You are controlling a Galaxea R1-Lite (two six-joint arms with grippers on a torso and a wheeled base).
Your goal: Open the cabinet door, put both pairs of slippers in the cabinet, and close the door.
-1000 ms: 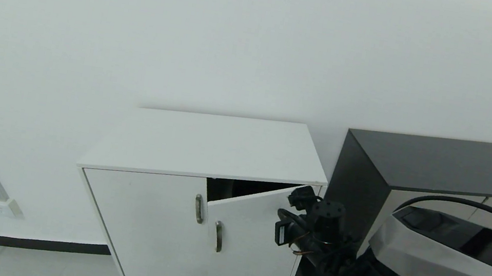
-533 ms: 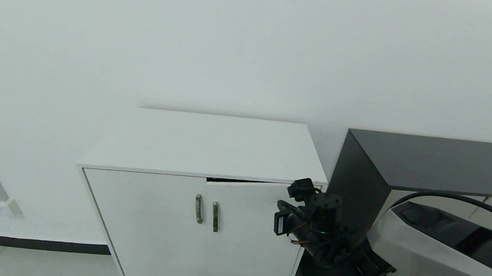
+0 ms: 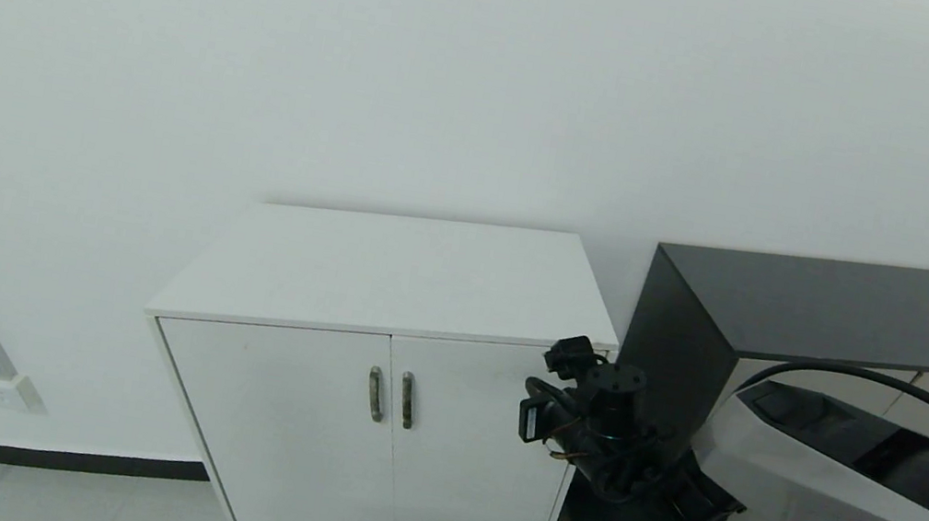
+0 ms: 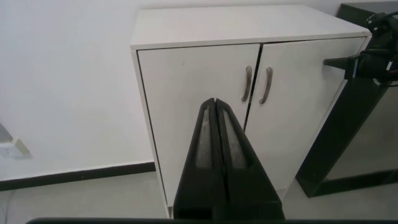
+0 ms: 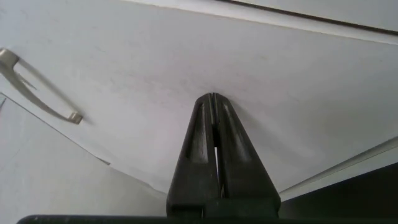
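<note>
Judging by how things lie, you are at the very end of the job. Your right end effector (image 5: 213, 99) has its fingers pinched together with nothing between them. Their tips rest against the right-hand door (image 3: 471, 457) of the white two-door laminate cabinet (image 3: 387, 276). That door sits flush with its neighbour, with no dark gap along its top edge. Its curved brushed-metal handle (image 3: 406, 399) lies well off to the left of those tips. Your left end effector (image 4: 214, 102), likewise pinched shut and empty, hangs well back from the cabinet front, aimed near the seam between the doors. You cannot confirm that both pairs of slippers are inside, since the shut doors hide the interior. If they are, all that looks left is to draw the right arm off the panel and check that the door does not spring back.
</note>
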